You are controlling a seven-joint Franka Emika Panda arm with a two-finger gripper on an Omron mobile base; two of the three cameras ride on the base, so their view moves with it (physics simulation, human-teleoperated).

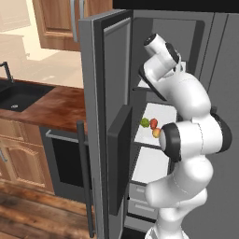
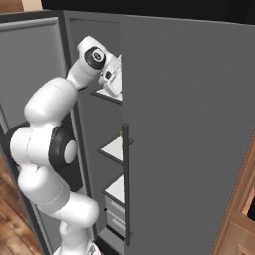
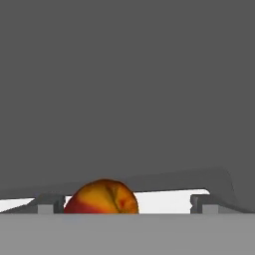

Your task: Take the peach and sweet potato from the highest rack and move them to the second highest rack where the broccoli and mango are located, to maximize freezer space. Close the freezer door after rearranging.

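The peach (image 3: pixel 102 196), red and orange, lies on the white floor of the highest rack (image 3: pixel 164 199), close in front of my gripper (image 3: pixel 127 205). The gripper is open, and the peach sits between the fingertips (image 3: pixel 50 203), nearer the left one, with nothing gripped. My hand (image 2: pixel 112 74) reaches into the freezer at the top rack (image 1: pixel 140 88). On the second rack (image 1: pixel 161 112) the green broccoli (image 1: pixel 145 122) lies beside the red mango (image 1: pixel 153 123) and the orange sweet potato.
The freezer door (image 1: pixel 102 116) stands open to the left, with its dark handle (image 1: pixel 83 177) toward me. The neighbouring door (image 2: pixel 189 124) is shut, and its bar handle (image 2: pixel 126 184) is close to my arm. A wooden counter with a sink (image 1: pixel 18 95) lies at the left.
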